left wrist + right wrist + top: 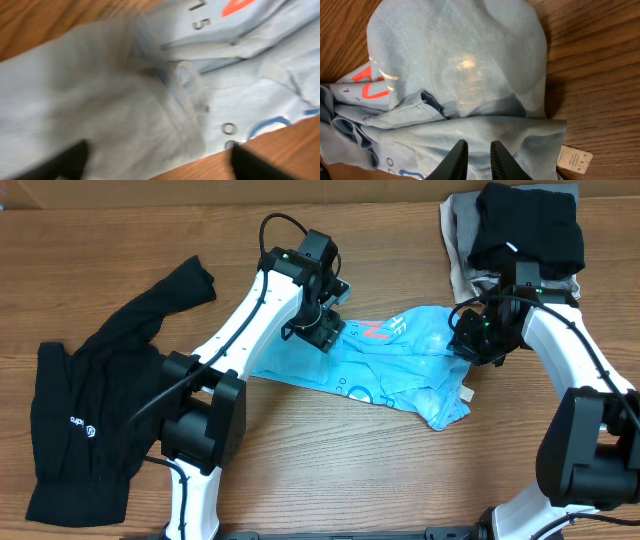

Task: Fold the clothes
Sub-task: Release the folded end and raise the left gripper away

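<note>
We see a crumpled blue T-shirt [400, 360] mid-worktop [330, 470]. Our left gripper [324, 334] hovers over it, fingers wide apart. Our right gripper [476, 156] is slightly open above its fabric. A black top [90, 420] lies far left.

The blue T-shirt [100, 110] is blurred, and the left fingers [65, 162] are cropped below.

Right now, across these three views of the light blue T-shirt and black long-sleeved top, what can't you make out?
- Light blue T-shirt lettering: folds hide most overhead; left wrist view is blurred.
- Right gripper: right wrist view doesn't show whether it pinches cloth.
- White care tag: print too small, right wrist.
- Black long-sleeved top logo: too small overhead.
</note>
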Available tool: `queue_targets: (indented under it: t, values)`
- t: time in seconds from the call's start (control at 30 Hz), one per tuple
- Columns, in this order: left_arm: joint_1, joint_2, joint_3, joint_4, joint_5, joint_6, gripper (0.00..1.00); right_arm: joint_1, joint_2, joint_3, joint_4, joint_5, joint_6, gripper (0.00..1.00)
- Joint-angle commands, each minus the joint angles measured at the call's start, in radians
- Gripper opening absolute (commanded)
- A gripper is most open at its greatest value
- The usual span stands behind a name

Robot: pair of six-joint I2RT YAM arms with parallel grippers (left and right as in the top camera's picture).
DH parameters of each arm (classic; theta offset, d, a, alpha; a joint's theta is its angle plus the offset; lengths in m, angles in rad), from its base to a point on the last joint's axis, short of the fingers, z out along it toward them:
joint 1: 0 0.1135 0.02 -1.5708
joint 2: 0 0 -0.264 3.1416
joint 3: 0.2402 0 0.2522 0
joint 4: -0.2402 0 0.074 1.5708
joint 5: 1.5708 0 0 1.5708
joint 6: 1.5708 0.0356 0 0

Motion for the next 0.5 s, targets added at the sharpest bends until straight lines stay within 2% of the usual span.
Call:
queue_targets:
  t: [0.0,0.23,0.3,0.33,0.43,0.47]
  values:
    - [-0.019,0.003,-0.007,0.002,0.101,-0.01,1.0,-0.004,0.001,-0.008,0.006,-0.005,0.001,0.19]
    - [-0.015,0.001,0.028,-0.029,0.137,-0.027,1.0,-0.006,0.001,-0.008,-0.003,-0.002,0.001,0.2]
    - [-0.006,-0.001,0.083,-0.078,0.134,-0.027,1.0,-0.01,0.001,-0.008,-0.019,0.016,0.001,0.28]
    - [0.003,-0.002,0.155,-0.133,0.127,-0.027,1.0,-0.013,0.001,-0.008,-0.036,0.046,0.001,0.38]
    - [0.018,-0.003,0.294,-0.214,0.079,-0.027,1.0,-0.014,0.001,-0.014,-0.05,0.051,0.002,0.47]
    - [0.024,-0.003,0.343,-0.238,0.055,-0.027,1.0,-0.014,0.001,-0.017,-0.051,0.051,0.006,0.53]
